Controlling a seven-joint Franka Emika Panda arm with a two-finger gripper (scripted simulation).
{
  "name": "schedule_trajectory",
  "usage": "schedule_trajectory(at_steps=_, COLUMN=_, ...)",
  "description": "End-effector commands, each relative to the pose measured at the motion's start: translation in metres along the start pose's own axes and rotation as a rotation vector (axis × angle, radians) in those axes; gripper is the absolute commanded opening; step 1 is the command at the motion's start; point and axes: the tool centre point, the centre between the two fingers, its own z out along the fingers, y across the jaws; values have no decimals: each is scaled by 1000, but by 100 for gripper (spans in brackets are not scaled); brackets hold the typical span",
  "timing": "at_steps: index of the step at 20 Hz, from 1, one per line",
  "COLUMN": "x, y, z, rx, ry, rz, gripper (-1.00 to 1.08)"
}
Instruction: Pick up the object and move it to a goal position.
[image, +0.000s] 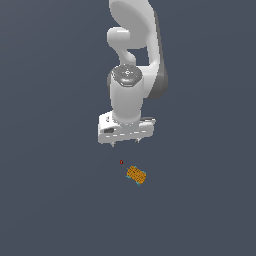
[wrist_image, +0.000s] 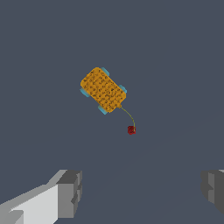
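Note:
The object is a tiny oblong orange block with a dark grid and teal-blue edges, lying on the dark floor. It also shows in the wrist view, lying at a slant. A tiny red dot sits close beside it; in the wrist view a thin line joins it to the block. My gripper hangs above the floor, apart from the block, which lies below it and slightly to the exterior view's right. Its fingers stand wide apart and hold nothing.
The white arm rises behind the gripper toward the top of the exterior view. A plain dark grey floor surrounds the block.

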Motion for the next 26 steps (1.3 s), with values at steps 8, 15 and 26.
schedule_trajectory(at_steps=8, x=26, y=-4, z=32, rx=2, ry=-5, rz=-277, gripper=100)
schedule_trajectory(at_steps=15, x=43, y=-8, z=57, rx=11, ry=-5, rz=-479, gripper=100)
schedule_trajectory(at_steps=26, x=62, y=-12, z=90, rx=26, ry=3, rz=-724, gripper=100)
